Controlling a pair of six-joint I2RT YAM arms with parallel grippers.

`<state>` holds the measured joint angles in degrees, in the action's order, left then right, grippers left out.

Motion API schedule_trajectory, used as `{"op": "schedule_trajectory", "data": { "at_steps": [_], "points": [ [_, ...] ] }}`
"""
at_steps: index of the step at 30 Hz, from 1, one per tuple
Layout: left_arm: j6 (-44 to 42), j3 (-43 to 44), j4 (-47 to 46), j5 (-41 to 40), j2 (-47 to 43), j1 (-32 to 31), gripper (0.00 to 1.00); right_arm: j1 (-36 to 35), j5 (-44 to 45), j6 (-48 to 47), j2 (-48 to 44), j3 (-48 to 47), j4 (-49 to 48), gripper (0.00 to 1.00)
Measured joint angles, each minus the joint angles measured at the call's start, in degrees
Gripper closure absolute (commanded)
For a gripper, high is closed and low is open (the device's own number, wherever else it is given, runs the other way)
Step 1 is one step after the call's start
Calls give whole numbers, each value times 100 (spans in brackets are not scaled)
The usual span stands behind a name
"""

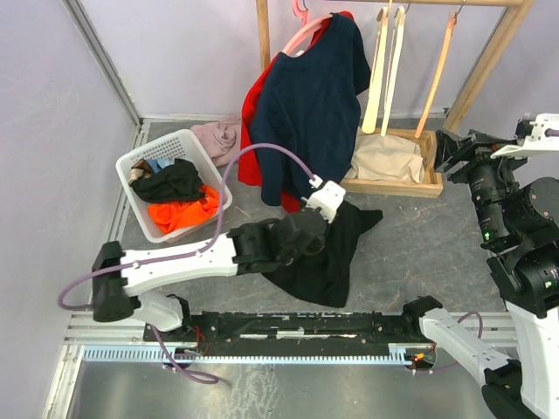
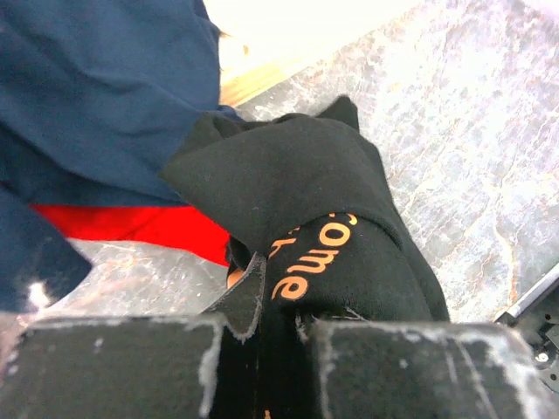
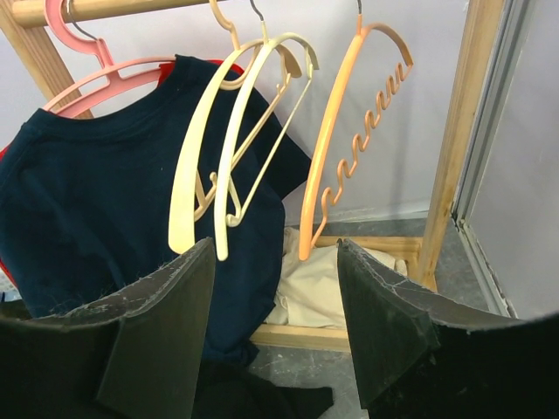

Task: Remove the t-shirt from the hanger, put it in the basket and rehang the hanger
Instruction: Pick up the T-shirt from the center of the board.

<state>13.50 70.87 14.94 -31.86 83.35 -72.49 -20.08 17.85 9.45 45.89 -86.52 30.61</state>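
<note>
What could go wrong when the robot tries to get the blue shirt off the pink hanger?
The left gripper is shut on the black shirt, so lifting toward the navy t-shirt might drag that cloth along. A red shirt hangs right behind the navy one; a tug could pull both, or unhook the pink hanger. The open right gripper faces the cream hangers and might bump them.

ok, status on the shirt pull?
Left end effector shut on black shirt. Right end effector open, facing rack. Navy shirt on pink hanger, red garment behind it.
</note>
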Motion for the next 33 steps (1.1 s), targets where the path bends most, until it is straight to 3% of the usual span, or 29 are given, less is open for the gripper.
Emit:
{"op": "schedule_trajectory", "data": {
  "at_steps": [6, 13, 15, 18, 20, 24, 33],
  "points": [
    [153, 55, 715, -647, -756, -201, 97, 0, -76, 87, -57, 85, 31, 35],
    [398, -35, 1023, -981, -612, -197, 95, 0, -122, 131, -72, 192, 31, 35],
    [450, -160, 955, -1010, -446, -195, 80, 0, -146, 146, -68, 229, 31, 35],
    [542, -382, 782, -997, -101, -184, 36, 0, -201, 179, -50, 267, 31, 35],
    [616, -470, 704, -927, 105, -142, 22, 0, -245, 188, -31, 293, 28, 35],
    [706, -573, 540, -636, 426, 57, 7, 0, -273, 212, 28, 358, 31, 35],
    [988, -1021, -42, 186, 798, 417, 1, 0, -284, 225, 144, 483, 26, 35]
  ]
}}
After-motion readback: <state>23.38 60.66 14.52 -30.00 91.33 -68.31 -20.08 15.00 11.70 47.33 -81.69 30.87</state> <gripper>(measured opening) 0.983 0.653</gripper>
